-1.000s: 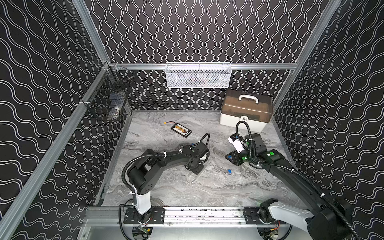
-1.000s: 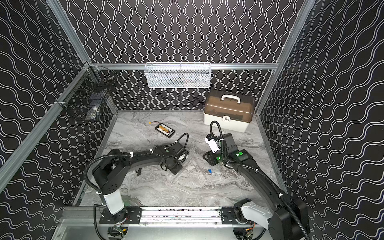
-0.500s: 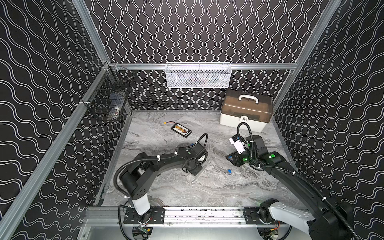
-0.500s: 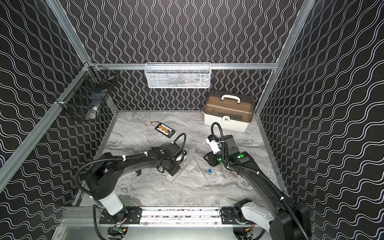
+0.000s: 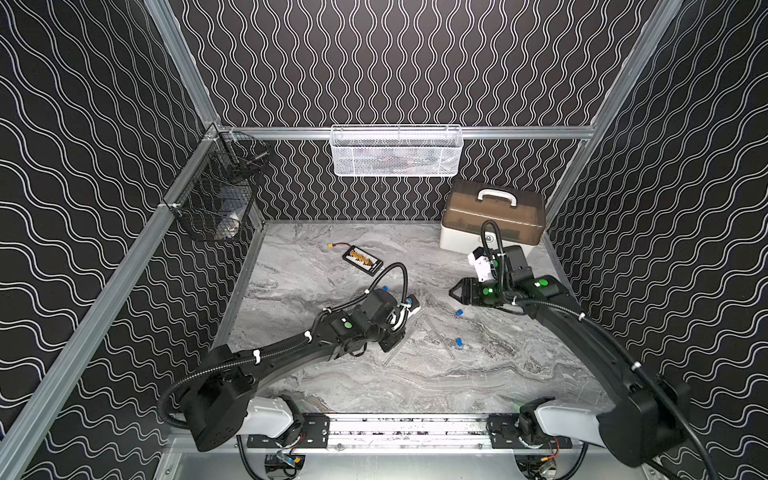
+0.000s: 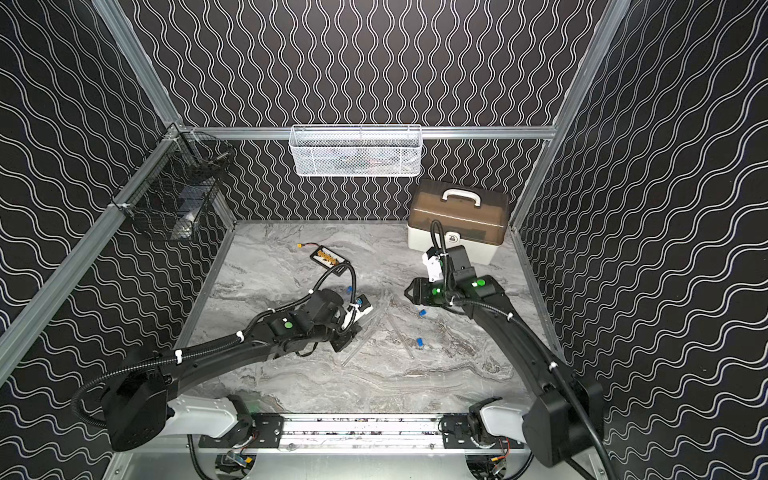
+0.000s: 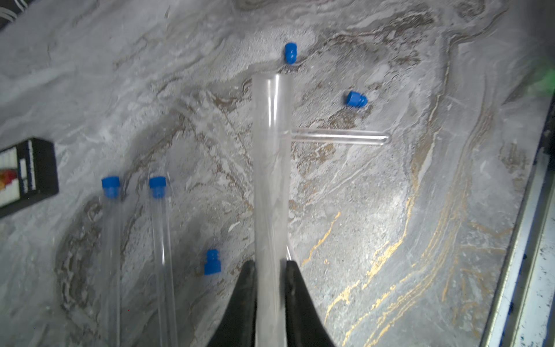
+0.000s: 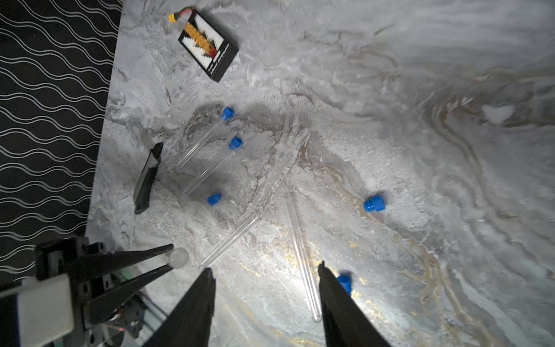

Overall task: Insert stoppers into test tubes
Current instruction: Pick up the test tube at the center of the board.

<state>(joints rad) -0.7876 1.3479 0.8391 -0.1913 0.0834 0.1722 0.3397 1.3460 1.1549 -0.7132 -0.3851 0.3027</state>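
The left gripper (image 7: 270,266) pinches a clear test tube (image 7: 271,168) that points straight out to the upper middle of the frame. The right gripper (image 8: 264,272) is open and empty. A loose blue stopper (image 8: 345,281) lies just beside its finger (image 8: 339,309), lower right, so this gripper looks nearer.

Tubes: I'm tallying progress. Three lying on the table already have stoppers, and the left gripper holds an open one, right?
Not three, two: the left wrist view shows just two stoppered tubes lying on the table. The left gripper does hold an open tube.
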